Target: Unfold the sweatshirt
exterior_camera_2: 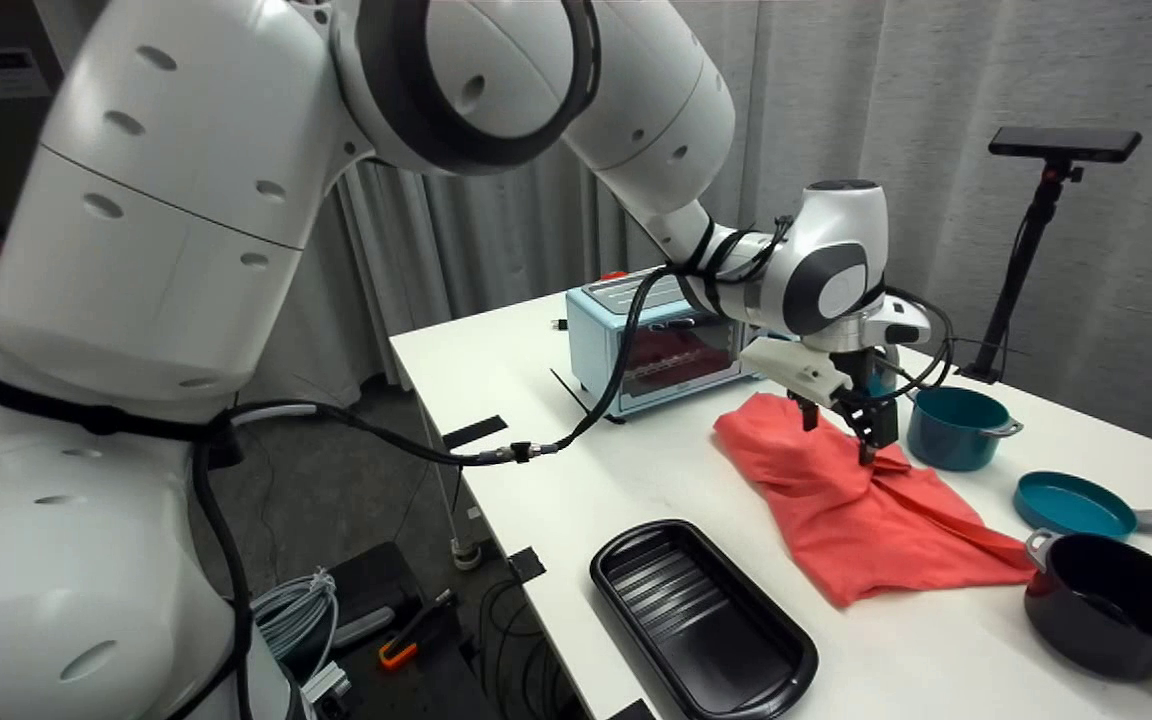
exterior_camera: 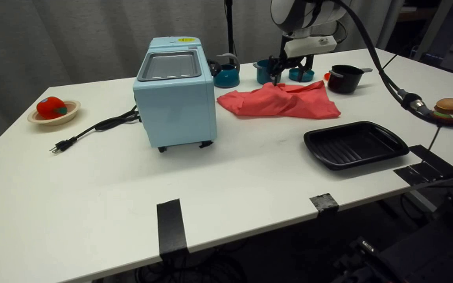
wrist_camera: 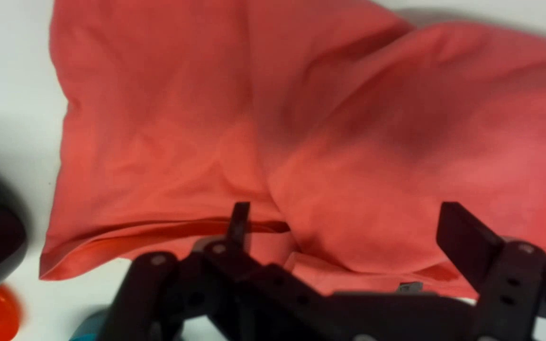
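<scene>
The red sweatshirt [exterior_camera: 301, 106] lies folded and rumpled on the white table. It also shows in an exterior view [exterior_camera_2: 836, 520], with a layered, slightly raised edge on the side near the pots. In the wrist view the sweatshirt [wrist_camera: 159, 142] fills most of the picture, with a fold running down its middle and layers open along the lower edge. A small grey tag shows at that edge. My gripper [wrist_camera: 345, 206] is open, its fingers wide apart on either side of a bulging fold. In both exterior views the gripper [exterior_camera: 288, 81] [exterior_camera_2: 838, 442] is just above the cloth; contact cannot be told.
A light blue toaster oven [exterior_camera: 175, 106] stands beside the sweatshirt. A black baking tray [exterior_camera_2: 706, 620] lies toward the robot's side. A teal pot [exterior_camera_2: 956, 428], a teal pan [exterior_camera_2: 1074, 504], a black pot [exterior_camera_2: 1111, 605] and a teal kettle [exterior_camera: 226, 77] stand close around the cloth.
</scene>
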`<action>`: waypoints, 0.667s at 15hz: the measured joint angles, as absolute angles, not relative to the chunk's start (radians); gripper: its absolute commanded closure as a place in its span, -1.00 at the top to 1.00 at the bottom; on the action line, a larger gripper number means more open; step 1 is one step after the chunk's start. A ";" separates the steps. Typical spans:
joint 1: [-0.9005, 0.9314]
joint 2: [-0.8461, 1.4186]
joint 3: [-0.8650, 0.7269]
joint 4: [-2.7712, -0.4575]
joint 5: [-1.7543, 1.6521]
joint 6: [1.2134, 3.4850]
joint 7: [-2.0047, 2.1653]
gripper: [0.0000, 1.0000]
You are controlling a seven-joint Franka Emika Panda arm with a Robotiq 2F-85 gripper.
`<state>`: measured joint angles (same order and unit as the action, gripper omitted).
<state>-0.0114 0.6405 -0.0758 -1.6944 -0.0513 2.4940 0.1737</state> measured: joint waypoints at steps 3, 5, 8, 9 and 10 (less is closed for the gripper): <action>-0.007 0.706 -0.076 -1.613 -0.049 2.496 0.213 1.00; -0.004 0.742 -0.076 -1.568 -0.047 2.496 0.234 1.00; -0.002 0.788 -0.072 -1.515 -0.025 2.496 0.252 0.99; -0.002 0.801 -0.070 -1.499 -0.014 2.496 0.254 0.50; -0.002 0.813 -0.068 -1.485 -0.003 2.496 0.255 0.47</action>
<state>-0.0022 0.8134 -0.0680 -1.4846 -0.0028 2.4956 0.2554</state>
